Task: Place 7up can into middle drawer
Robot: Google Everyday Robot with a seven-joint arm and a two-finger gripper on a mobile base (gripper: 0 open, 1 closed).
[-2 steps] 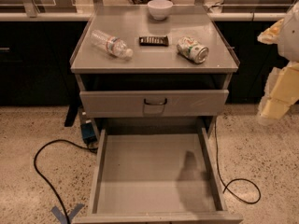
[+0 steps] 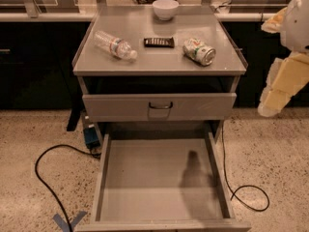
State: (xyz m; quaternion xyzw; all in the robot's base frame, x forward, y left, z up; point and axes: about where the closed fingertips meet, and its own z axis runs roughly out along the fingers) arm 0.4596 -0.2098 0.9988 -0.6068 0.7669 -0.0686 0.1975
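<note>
**Can waits on top, drawer stands open below**

The 7up can lies on its side on the right part of the cabinet top, its shiny end turned toward the lower right of the frame. Nothing holds it. The gripper hangs at the right edge of the frame, off the cabinet's side and higher than the can, well apart from it. It is open.

The middle drawer is pulled out wide in the lower centre, and its flat floor shows bare apart from a dark shadow on the right. That leaves it ready to take the can from above. By my judgement the pick has not begun, and the arm must first reach left over the top.

Near the can sit a flat black object, just to its left, a clear water bottle further left, and a white bowl behind. The closed upper drawer front juts between top and open drawer, so the can would need carrying forward past it. A black cable loops on the floor at lower left.
</note>
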